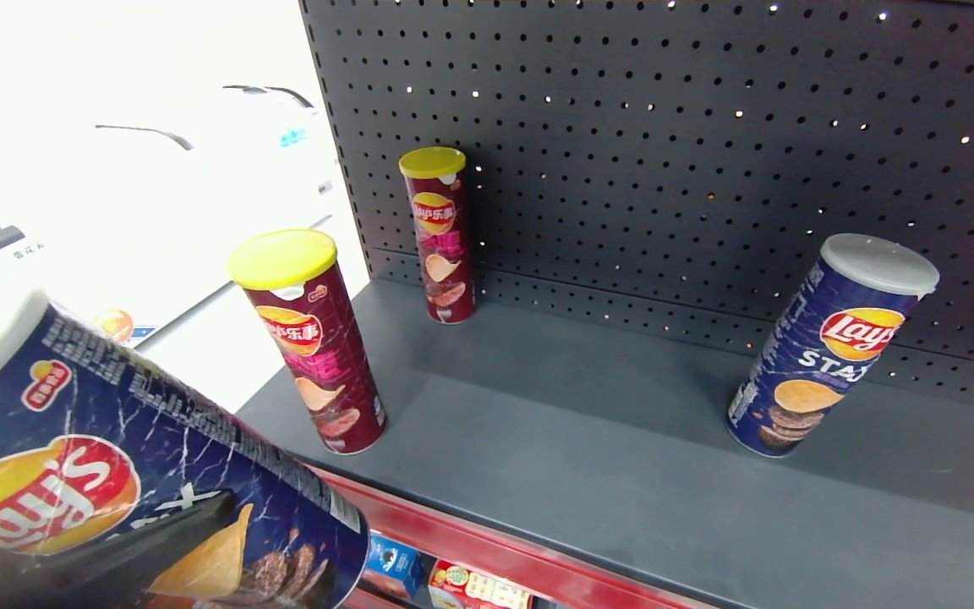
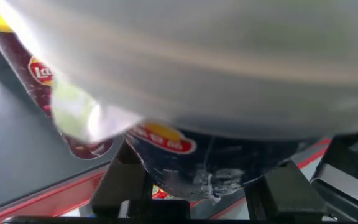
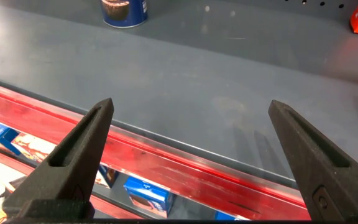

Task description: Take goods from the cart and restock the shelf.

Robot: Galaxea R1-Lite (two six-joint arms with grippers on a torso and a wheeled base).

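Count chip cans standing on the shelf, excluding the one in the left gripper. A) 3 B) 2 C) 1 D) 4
A: the front maroon can, the rear maroon can and the standing blue can are upright on the shelf; the held blue can is not set down.

We log the held can as navy with white marble veins and a red-yellow logo. Near can and far can are maroon with yellow lids. Standing blue can has a pale grey lid. Shelf is dark grey, front edge red, pegboard dark grey with dotted holes.
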